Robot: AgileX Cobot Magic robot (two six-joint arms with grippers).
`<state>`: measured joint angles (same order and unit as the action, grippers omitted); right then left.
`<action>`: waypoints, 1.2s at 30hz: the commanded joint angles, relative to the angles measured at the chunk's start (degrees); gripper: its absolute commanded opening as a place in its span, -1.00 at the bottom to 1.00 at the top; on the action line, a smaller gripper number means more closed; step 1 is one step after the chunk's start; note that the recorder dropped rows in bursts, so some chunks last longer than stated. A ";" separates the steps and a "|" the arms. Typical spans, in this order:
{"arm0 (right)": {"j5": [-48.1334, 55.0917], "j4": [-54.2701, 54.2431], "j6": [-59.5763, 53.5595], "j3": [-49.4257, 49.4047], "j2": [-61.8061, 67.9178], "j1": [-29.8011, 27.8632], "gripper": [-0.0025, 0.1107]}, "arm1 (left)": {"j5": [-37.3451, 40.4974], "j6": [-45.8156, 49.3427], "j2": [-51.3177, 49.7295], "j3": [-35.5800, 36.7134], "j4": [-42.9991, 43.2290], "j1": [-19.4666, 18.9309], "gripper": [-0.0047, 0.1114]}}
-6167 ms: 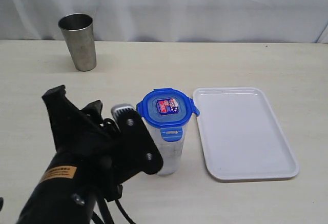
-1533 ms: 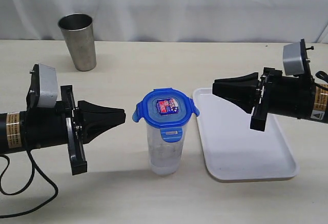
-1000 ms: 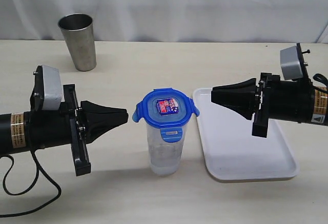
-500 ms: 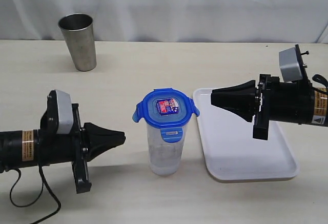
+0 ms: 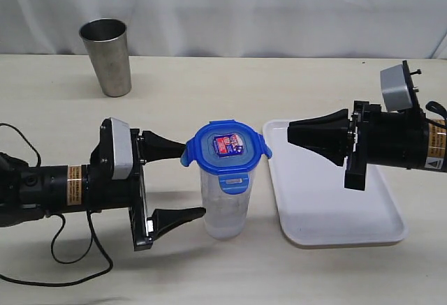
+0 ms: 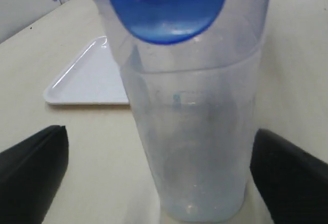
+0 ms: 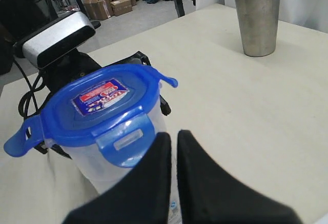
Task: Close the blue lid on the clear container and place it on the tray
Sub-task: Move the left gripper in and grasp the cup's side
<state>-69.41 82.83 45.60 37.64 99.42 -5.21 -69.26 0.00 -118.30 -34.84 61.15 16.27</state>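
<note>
The clear container (image 5: 225, 204) stands upright on the table with the blue lid (image 5: 227, 146) on its mouth. The lid's front flap is folded down and two side flaps stick out. My left gripper (image 5: 193, 182) is open at the container's left side, one finger behind it and one in front. In the left wrist view the container (image 6: 197, 131) fills the gap between the black fingers (image 6: 32, 165), touching neither. My right gripper (image 5: 292, 132) is shut, hovering over the white tray (image 5: 363, 229) and pointing at the lid (image 7: 97, 103) from the right.
A grey steel tumbler (image 5: 107, 56) stands at the back left, well away from both arms. The tray lies just right of the container. A cable (image 5: 70, 249) trails from the left arm across the front left of the table.
My left gripper has opened, turned and slid right, so its fingers now flank the container. The right arm has moved over the tray; the container and lid have stayed put.
</note>
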 commanded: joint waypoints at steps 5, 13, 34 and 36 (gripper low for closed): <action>-0.55 -1.41 0.22 0.29 -0.23 0.06 -0.88 | 0.56 -2.62 -0.07 -3.35 -0.42 4.25 0.63; -0.55 -1.41 0.22 0.29 -0.23 0.06 -0.88 | 0.58 -5.83 -4.43 -6.66 -0.23 4.41 0.63; -0.55 -2.27 0.47 0.29 -0.23 0.06 -0.88 | 0.44 -8.03 -7.49 -13.25 -0.97 9.29 0.63; -0.55 -2.27 0.46 0.29 -0.23 0.06 -0.88 | 1.24 -8.03 -7.49 -13.51 -2.60 9.78 0.63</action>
<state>-69.41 80.95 45.84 37.64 99.42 -5.21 -68.74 -7.41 -125.76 -47.88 60.37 25.52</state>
